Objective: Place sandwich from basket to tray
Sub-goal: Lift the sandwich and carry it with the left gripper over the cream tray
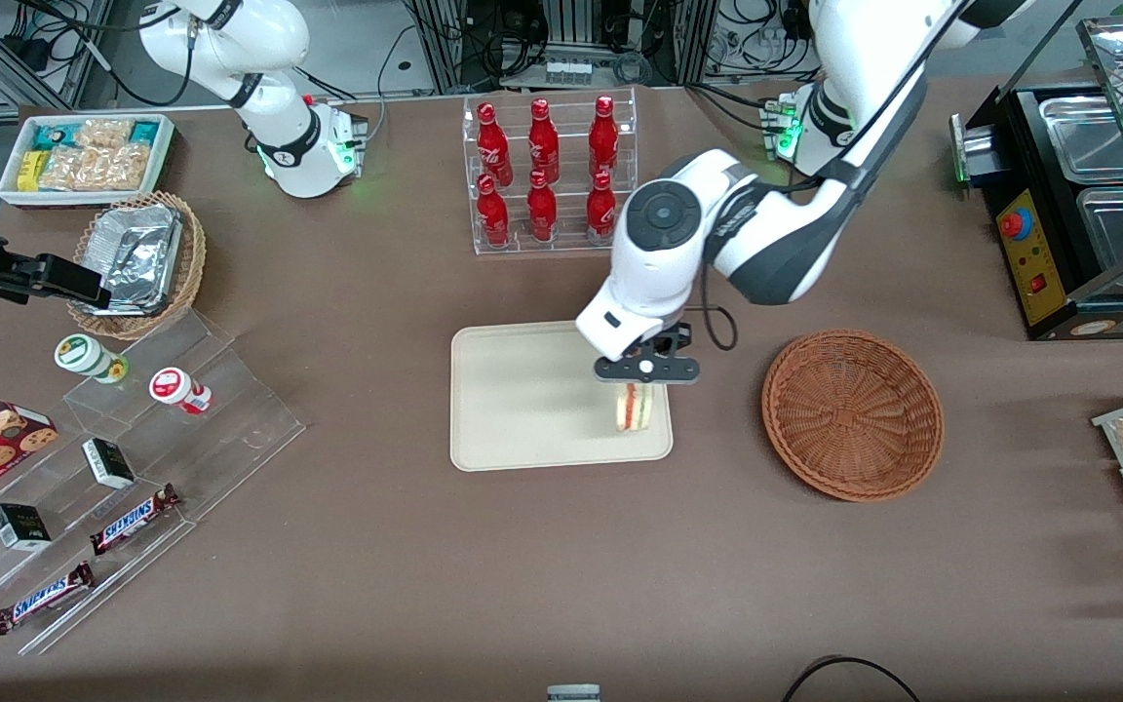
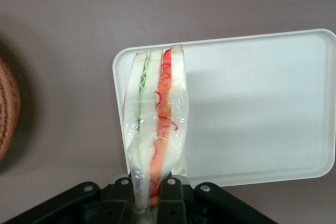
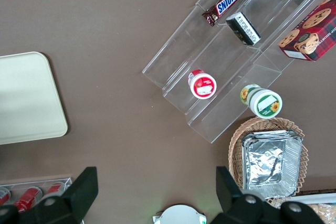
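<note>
My left gripper (image 1: 641, 382) is shut on the sandwich (image 1: 631, 407), a wrapped white-bread wedge with a red-orange filling. It holds the sandwich over the corner of the cream tray (image 1: 522, 409) that lies nearest the basket and the front camera. In the left wrist view the sandwich (image 2: 156, 129) hangs from the gripper (image 2: 148, 195) over the tray's (image 2: 262, 108) corner; it does not touch the tray. The reddish-brown wicker basket (image 1: 852, 413) stands empty beside the tray, toward the working arm's end; its rim (image 2: 6, 109) shows in the wrist view.
A clear rack of red bottles (image 1: 548, 175) stands farther from the front camera than the tray. A clear stepped stand with snack bars and cups (image 1: 123, 468), a foil-lined tan basket (image 1: 140, 261) and a white snack box (image 1: 86, 156) lie toward the parked arm's end. A black machine (image 1: 1078, 205) stands toward the working arm's end.
</note>
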{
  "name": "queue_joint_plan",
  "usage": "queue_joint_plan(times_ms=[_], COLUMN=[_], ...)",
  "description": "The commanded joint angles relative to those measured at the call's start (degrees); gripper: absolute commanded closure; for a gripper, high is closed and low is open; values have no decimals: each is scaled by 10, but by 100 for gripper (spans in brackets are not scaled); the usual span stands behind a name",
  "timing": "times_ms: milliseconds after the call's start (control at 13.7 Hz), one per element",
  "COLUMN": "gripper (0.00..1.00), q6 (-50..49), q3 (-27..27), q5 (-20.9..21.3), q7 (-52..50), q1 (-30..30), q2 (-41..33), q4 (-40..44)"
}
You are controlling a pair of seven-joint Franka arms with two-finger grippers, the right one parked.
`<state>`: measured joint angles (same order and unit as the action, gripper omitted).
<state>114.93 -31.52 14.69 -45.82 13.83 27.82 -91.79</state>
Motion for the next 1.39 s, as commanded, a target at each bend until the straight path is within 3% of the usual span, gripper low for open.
queue_joint_plan(times_ms=[0, 583, 875, 1167, 1312], gripper=[100, 100, 100, 100, 100], q6=[7, 48, 78, 104, 104], q3=[1, 2, 4, 4, 4], q5=[13, 17, 86, 94, 119], q7=[-15, -90, -195, -213, -213], q1=[19, 92, 116, 118, 121], q2=[25, 97, 123, 145, 152], q4=[25, 46, 43, 44, 43])
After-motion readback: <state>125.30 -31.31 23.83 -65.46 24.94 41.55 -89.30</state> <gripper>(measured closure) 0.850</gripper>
